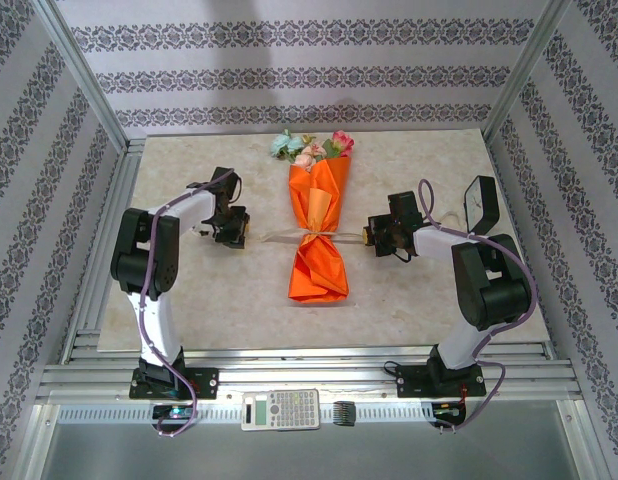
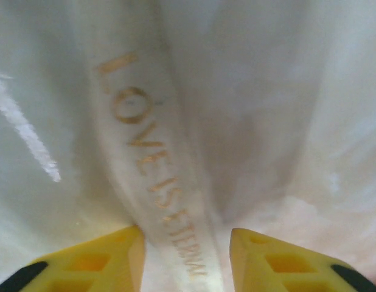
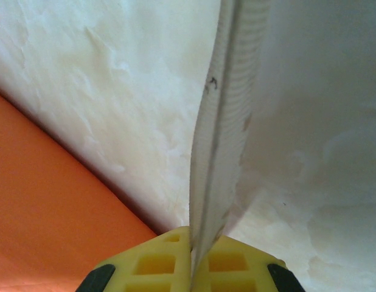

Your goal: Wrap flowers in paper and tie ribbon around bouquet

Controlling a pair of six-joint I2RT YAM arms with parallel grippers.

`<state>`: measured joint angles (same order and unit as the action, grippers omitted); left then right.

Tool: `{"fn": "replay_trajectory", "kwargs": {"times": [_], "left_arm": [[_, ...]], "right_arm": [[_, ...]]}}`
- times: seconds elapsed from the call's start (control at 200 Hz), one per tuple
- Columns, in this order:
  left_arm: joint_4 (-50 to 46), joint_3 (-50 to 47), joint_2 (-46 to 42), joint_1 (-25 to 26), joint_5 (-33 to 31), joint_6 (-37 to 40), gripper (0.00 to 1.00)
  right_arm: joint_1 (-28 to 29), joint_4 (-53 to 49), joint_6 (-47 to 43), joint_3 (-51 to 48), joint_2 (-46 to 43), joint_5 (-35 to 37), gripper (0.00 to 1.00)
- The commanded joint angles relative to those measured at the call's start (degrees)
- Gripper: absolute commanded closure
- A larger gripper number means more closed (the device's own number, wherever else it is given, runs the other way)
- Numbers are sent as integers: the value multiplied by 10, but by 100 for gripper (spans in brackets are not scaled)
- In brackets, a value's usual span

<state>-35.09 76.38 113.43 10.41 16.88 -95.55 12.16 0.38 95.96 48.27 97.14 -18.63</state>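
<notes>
The bouquet lies in the middle of the table, an orange paper cone with pink, red and pale blue flowers at its far end. The beige ribbon crosses the cone's pinched waist. My left gripper sits at the ribbon's left end. In the left wrist view its yellow fingers stand apart, gripper open, with the lettered ribbon lying between them. My right gripper is just right of the waist. It is shut on the ribbon, which stands on edge.
A calculator rests on the rail at the near edge between the arm bases. A dark flat object stands beyond the right arm. Metal frame posts and patterned walls close in the marble table.
</notes>
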Motion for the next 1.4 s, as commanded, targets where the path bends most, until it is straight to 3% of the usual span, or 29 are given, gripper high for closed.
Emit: {"fn": "replay_trajectory", "kwargs": {"times": [0.0, 0.09, 0.335, 0.56, 0.694, 0.919, 1.179, 1.294, 1.394], "left_arm": [[25, -13, 25, 15, 19, -86, 82], [52, -18, 27, 18, 27, -84, 100], [105, 3, -20, 31, 48, -43, 100], [145, 16, -102, 54, 80, -14, 100], [187, -13, -145, 74, 108, -47, 100], [267, -69, -215, 97, 89, -105, 100], [369, -106, -221, 122, 87, -139, 100], [377, -120, -229, 124, 74, -133, 100], [386, -126, -230, 125, 72, -131, 100]], "right_arm": [[5, -6, -8, 8, -4, 10, 100], [7, -5, -9, 9, -4, 10, 100], [8, -13, -27, 18, -1, 3, 100], [7, -81, -90, 57, 17, -29, 100], [9, -135, -145, 88, 22, -40, 100], [8, -187, -204, 100, 19, -66, 100], [16, -293, -296, 123, 19, -121, 67], [-11, -380, -379, 149, -13, -70, 54], [-73, -414, -440, 168, -29, -26, 51]]}}
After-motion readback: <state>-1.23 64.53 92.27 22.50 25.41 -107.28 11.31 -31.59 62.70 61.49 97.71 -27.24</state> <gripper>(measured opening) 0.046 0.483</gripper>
